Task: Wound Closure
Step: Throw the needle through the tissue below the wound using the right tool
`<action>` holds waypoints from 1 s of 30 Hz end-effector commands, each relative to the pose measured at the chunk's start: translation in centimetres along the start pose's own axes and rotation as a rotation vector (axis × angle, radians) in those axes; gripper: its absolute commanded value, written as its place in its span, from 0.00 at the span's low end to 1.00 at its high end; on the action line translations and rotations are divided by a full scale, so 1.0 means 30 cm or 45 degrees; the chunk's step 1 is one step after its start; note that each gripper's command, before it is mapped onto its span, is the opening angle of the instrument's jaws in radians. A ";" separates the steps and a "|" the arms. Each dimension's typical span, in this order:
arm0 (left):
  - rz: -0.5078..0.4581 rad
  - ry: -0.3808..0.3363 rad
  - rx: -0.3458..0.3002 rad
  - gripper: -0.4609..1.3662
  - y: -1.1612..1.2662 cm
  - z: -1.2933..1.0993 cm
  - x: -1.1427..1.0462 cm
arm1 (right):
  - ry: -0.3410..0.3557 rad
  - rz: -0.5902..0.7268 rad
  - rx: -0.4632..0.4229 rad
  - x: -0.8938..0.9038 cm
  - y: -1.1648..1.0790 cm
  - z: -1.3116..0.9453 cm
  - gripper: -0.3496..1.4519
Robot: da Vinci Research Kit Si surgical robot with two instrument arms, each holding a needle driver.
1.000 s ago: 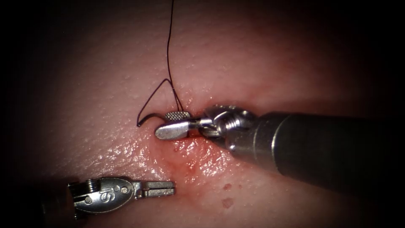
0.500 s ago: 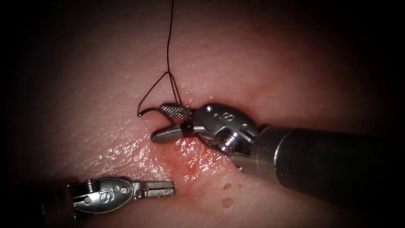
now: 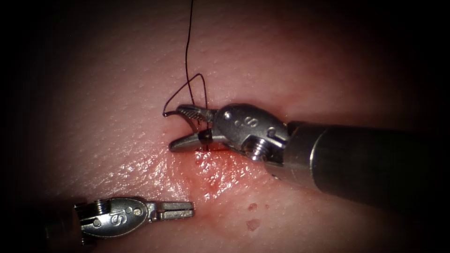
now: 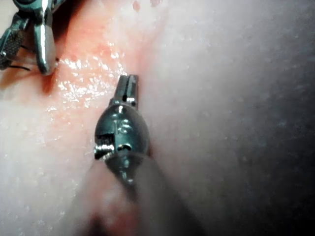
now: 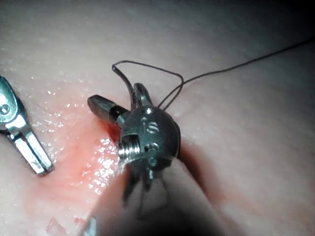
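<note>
Tissue (image 3: 290,61) wet with red fluid (image 3: 211,175) at centre | right hand (image 3: 180,129) parted astride thread (image 3: 187,51) loop, nothing clamped | left hand (image 3: 190,210) together, empty, 7 o'clock | needle not made out | risk: loop could be snagged, knot loosened

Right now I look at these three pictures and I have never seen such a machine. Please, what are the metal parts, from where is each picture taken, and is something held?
This is a surgical practice robot with two thin arms, each ending in a small two-jawed tool. The surface is pork belly, the tissue, with a wet reddened cut.

The endoscope view looks down from above and in front. The right tool enters from the picture's right; its jaws stand open around a dark thread that loops beside the cut and runs up out of the picture. It grips nothing. The left tool rests lower down, jaws shut, holding nothing.

The other two pictures come from small cameras near each arm's wrist, looking along the shaft at its own jaws: left tool, right tool.
</note>
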 end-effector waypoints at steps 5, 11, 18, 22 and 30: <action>0.001 0.000 -0.009 0.06 0.0008 -0.0007 0.0004 | -0.005 -0.033 -0.009 0.0008 0.0008 0.0023 0.87; 0.001 0.000 -0.010 0.06 0.0011 -0.0013 0.0005 | -0.064 -0.057 0.004 0.0006 0.0015 0.0034 0.76; 0.002 0.000 -0.009 0.06 0.0012 -0.0013 0.0004 | -0.083 -0.052 -0.008 0.0002 0.0028 0.0039 0.35; 0.002 0.000 -0.009 0.06 0.0013 -0.0013 0.0002 | -0.135 0.029 -0.048 0.0003 0.0027 0.0037 0.00; 0.006 0.002 -0.011 0.06 0.0018 -0.0013 -0.0005 | -0.170 0.765 -0.205 -0.0012 0.0027 0.0030 0.00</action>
